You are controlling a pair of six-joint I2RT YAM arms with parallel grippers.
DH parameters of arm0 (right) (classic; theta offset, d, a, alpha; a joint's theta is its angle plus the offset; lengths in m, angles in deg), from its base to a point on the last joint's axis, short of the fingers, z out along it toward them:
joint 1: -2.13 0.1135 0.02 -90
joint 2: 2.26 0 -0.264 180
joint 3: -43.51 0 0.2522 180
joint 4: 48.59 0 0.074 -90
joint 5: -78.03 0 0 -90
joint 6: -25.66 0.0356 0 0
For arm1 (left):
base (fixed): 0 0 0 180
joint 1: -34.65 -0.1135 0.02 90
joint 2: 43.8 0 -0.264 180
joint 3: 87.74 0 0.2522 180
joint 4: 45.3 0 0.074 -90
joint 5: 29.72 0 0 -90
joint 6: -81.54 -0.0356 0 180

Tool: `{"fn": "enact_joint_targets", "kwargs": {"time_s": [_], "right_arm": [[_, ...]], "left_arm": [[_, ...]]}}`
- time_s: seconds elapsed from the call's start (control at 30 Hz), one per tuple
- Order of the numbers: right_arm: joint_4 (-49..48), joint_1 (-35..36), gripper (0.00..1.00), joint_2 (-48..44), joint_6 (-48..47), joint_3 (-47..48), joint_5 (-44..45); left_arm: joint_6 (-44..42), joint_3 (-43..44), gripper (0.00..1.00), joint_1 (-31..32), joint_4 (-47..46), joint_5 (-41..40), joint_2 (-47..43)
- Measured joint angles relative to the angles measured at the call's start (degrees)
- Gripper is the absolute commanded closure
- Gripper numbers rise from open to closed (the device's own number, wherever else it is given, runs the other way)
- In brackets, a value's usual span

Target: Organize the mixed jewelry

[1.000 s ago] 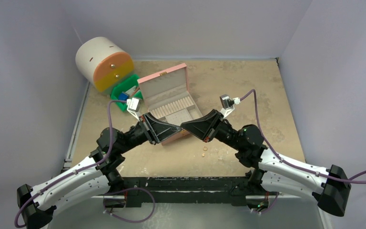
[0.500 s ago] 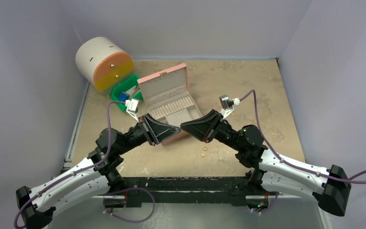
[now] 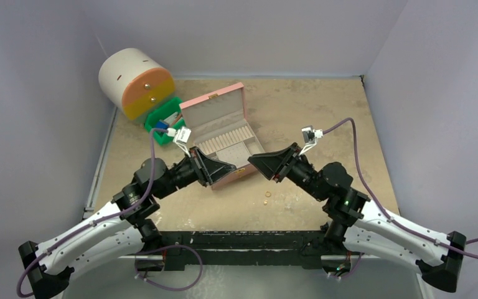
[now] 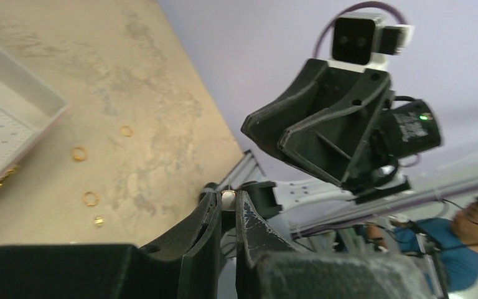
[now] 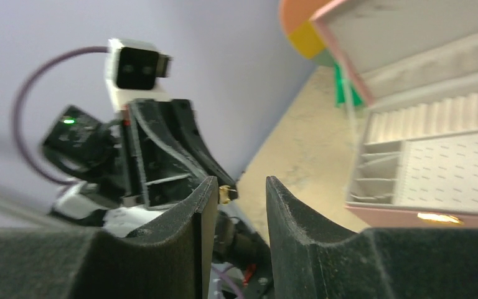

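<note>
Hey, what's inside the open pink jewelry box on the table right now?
The pink box shows a row of ring rolls, a flat perforated panel and small side dividers. Whether anything lies in them is unclear; the left gripper covers its near corner.

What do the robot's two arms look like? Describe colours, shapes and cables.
The left arm and right arm match: white perforated lower links, black joints, black wedge-shaped jaws. A purple cable runs to a small white camera on each wrist. A green light glows on the right.
</note>
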Motion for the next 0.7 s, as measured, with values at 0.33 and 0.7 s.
{"fn": "enact_joint_targets", "kwargs": {"time_s": [0.33,0.7], "right_arm": [[24.6,0.0,0.63,-0.5,-4.2,5.4,14.0],[34.9,0.0,0.62,-2.8,-4.0,5.4,17.9]], "left_arm": [[-12.2,15.3,1.00,0.0,23.1,-9.0,11.4],[-27.1,29.8,1.00,-1.0,39.7,-13.7,33.4]]}}
